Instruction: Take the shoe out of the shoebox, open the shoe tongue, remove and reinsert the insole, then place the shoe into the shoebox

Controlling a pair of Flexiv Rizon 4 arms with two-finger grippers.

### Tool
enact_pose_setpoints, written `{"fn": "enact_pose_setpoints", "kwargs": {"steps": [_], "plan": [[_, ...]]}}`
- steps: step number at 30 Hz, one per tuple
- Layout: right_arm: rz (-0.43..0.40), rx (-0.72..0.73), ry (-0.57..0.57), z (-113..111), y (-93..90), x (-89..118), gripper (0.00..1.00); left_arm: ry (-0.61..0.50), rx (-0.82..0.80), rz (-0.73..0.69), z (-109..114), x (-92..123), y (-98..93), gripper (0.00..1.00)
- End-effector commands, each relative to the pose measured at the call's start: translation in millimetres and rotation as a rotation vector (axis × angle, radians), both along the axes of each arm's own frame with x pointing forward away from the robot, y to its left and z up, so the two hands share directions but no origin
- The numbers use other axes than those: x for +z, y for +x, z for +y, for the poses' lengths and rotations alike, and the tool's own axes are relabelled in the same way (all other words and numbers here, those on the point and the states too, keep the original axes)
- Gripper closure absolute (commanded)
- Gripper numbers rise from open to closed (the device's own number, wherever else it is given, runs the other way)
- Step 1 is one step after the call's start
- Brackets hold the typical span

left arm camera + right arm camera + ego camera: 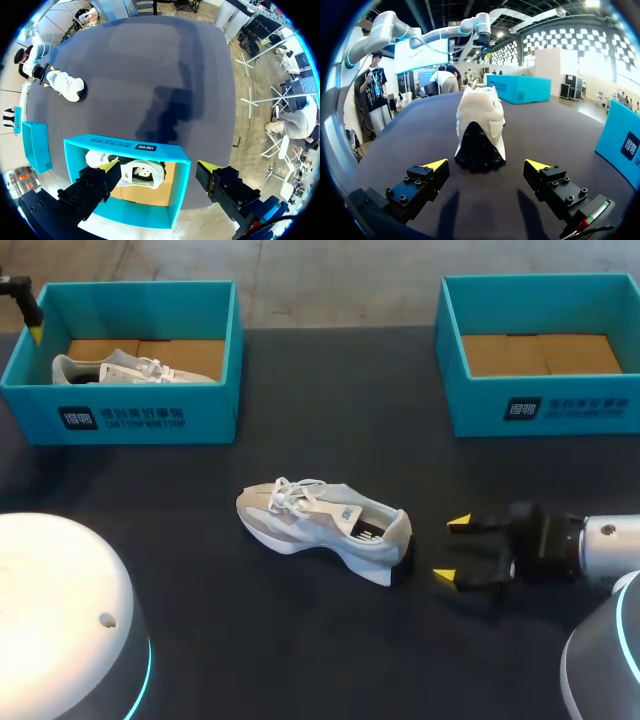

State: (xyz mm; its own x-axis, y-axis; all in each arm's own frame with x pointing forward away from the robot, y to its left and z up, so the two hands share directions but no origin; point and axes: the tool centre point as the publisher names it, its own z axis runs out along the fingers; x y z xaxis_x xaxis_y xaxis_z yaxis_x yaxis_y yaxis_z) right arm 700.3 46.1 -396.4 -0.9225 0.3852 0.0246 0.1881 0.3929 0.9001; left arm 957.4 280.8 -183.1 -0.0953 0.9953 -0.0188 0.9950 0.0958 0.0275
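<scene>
A pale grey-and-white shoe (320, 525) lies on the dark table, toe to the left and heel to the right. My right gripper (450, 550) stands open just right of its heel. In the right wrist view the shoe's black heel (479, 147) is straight ahead of the gripper (487, 165), a short gap off its fingers. A second shoe (125, 368) lies in the left teal shoebox (150, 415). My left gripper (155, 165) hangs open above that shoebox (180, 190), over the shoe inside (140, 172), holding nothing.
An empty teal shoebox (540, 405) with a cardboard floor stands at the back right. The white bases of my arms fill the near left corner (60, 620) and near right corner (600, 670). Bare dark tabletop lies between the boxes and around the loose shoe.
</scene>
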Motion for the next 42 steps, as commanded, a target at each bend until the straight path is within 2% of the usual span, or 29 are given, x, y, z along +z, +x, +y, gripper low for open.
{"fn": "enact_pose_setpoints", "kwargs": {"steps": [1, 11, 42], "plan": [[-0.007, -0.006, -0.003, 9, -1.5, 0, 0.00, 0.002, 0.000, -0.002, 0, 0, -1.0, 0.00], [-0.027, -0.015, 0.007, 27, -2.4, 0, 0.00, 0.002, 0.000, -0.002, 0, 0, -1.0, 0.00], [-0.003, -0.090, 0.047, 57, 5.9, -5, 0.00, 0.002, 0.000, -0.002, 0, 0, -1.0, 0.00]]}}
